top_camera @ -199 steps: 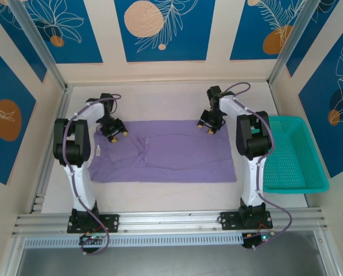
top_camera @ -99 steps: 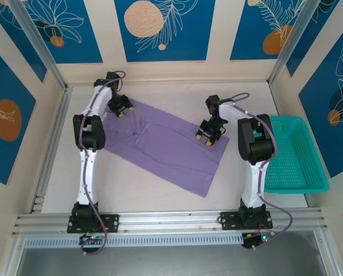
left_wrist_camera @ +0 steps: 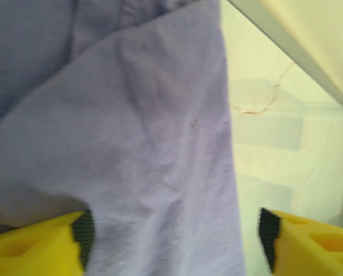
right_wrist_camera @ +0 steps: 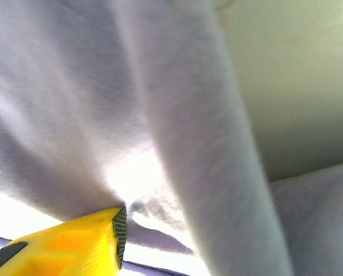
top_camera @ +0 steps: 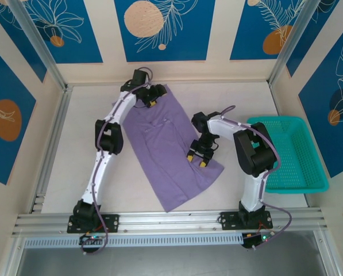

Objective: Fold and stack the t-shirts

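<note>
- One lavender-purple cotton t-shirt (top_camera: 165, 149) lies spread slantwise on the pale cream table (top_camera: 68, 155).
- The left gripper (top_camera: 151, 95) sits at the shirt's far corner, yellow fingers (left_wrist_camera: 39, 241) spread wide with cloth between them.
- The right gripper (top_camera: 197, 160) is at the shirt's right edge, cloth bunched against one finger; it is open, but I cannot tell how far.
- A teal plastic mesh basket (top_camera: 274, 120) stands to the right.
- Blue-and-cream leaf-patterned panels (top_camera: 160, 29) wall the cell.

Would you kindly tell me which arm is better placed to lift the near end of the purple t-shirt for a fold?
Likely right. The right gripper sits at the right edge of the t-shirt, close to its near end; the left gripper is up at its far end.
</note>
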### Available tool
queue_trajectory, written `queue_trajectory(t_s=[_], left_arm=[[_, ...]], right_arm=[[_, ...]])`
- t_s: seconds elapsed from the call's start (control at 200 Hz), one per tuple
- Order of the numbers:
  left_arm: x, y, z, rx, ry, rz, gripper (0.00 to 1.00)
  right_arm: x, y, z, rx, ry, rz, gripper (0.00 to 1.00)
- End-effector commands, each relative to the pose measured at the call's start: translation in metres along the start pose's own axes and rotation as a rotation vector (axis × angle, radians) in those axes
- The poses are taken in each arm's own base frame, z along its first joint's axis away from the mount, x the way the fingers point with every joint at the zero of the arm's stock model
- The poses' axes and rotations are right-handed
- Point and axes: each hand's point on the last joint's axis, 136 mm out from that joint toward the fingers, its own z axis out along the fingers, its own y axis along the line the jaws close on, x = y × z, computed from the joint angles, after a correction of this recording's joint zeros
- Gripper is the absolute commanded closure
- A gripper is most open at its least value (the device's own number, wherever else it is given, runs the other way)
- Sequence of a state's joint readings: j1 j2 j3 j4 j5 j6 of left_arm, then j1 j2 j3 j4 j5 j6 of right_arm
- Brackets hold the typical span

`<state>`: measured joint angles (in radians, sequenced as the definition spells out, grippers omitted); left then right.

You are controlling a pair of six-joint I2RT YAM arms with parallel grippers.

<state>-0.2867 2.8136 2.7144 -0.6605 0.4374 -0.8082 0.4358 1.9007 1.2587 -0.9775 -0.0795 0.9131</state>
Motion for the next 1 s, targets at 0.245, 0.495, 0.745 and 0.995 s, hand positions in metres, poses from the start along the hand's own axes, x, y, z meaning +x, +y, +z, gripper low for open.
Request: queue_trajectory(t_s=[0.245, 0.495, 0.745, 0.995], left_arm=[[-0.035, 0.043, -0.173, -0.359, -0.169, -0.021, 0.15], [0.005, 0.105, -0.177, -0.5, -0.029, -0.089, 0.58], [0.02, 0.145, -0.136, -0.57, 0.069, -0.074, 0.69], [0.022, 0.149, -0.074, -0.494, 0.117, -0.064, 0.69]], right_arm=[[0.021, 0.048, -0.065, -0.198, -0.217, -0.434, 0.41], [0.101, 0.103, -0.041, -0.319, -0.068, -0.854, 0.47], [0.133, 0.109, 0.013, -0.205, 0.068, -0.89, 0.58], [0.134, 0.122, 0.048, -0.179, 0.091, -0.746, 0.63]])
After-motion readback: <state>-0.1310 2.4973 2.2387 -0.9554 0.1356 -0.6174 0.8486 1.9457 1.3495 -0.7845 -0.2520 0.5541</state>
